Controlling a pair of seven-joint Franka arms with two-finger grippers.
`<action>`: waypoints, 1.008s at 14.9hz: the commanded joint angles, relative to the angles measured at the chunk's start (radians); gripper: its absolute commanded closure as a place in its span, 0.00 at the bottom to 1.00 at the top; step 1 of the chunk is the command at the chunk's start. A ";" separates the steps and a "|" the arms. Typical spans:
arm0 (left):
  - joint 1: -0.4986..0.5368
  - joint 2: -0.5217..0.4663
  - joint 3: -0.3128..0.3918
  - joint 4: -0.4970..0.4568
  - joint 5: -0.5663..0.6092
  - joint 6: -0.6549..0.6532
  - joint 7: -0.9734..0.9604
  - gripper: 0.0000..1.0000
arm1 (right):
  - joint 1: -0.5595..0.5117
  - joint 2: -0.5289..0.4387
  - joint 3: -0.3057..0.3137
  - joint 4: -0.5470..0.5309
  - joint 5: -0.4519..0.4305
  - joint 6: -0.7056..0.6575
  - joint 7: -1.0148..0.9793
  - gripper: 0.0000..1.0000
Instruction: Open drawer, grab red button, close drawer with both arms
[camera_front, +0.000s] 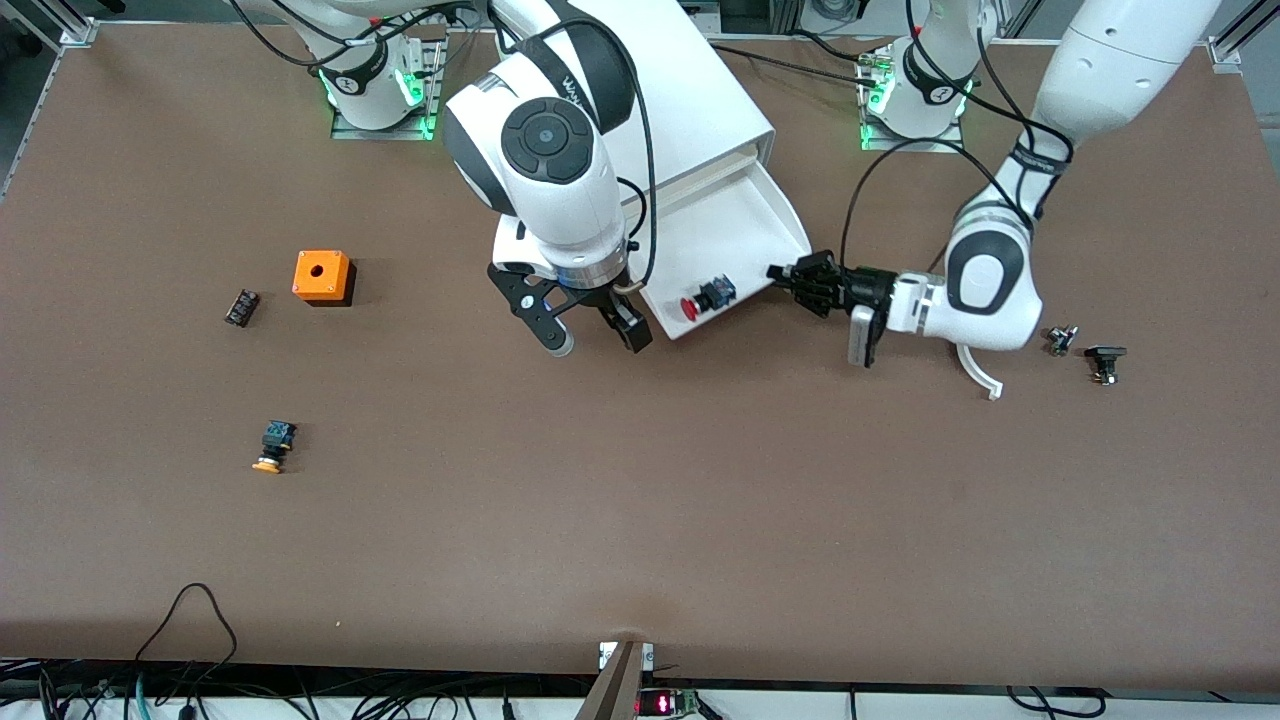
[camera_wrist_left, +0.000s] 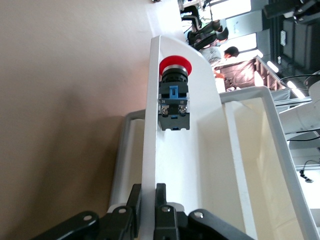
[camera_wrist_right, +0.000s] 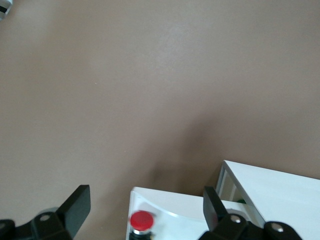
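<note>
The drawer (camera_front: 735, 225) stands pulled out of the white cabinet (camera_front: 690, 90). The red-capped button (camera_front: 705, 298) lies on its side in the drawer, near its front rim. My left gripper (camera_front: 792, 276) is shut on the drawer's front wall near one corner; the left wrist view shows its fingers (camera_wrist_left: 161, 200) clamping the thin white wall (camera_wrist_left: 150, 145), with the button (camera_wrist_left: 174, 92) just inside. My right gripper (camera_front: 595, 340) is open and empty, over the drawer's other front corner. In the right wrist view the button (camera_wrist_right: 141, 220) shows between the spread fingers (camera_wrist_right: 77, 202).
An orange cube with a hole (camera_front: 322, 276), a small black part (camera_front: 241, 307) and an orange-capped button (camera_front: 273, 447) lie toward the right arm's end. Two small dark parts (camera_front: 1060, 340) (camera_front: 1104, 362) and a curved white piece (camera_front: 980, 375) lie toward the left arm's end.
</note>
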 joint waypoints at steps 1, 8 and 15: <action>0.020 0.061 -0.003 0.094 0.080 -0.012 -0.038 1.00 | 0.001 0.022 0.002 0.046 0.015 0.004 0.013 0.00; 0.034 0.061 -0.003 0.104 0.082 -0.044 -0.043 0.00 | 0.013 0.020 0.012 0.048 0.020 0.021 0.013 0.00; 0.049 0.017 0.004 0.262 0.313 -0.216 -0.381 0.00 | 0.017 0.052 0.057 0.046 0.099 0.188 0.080 0.00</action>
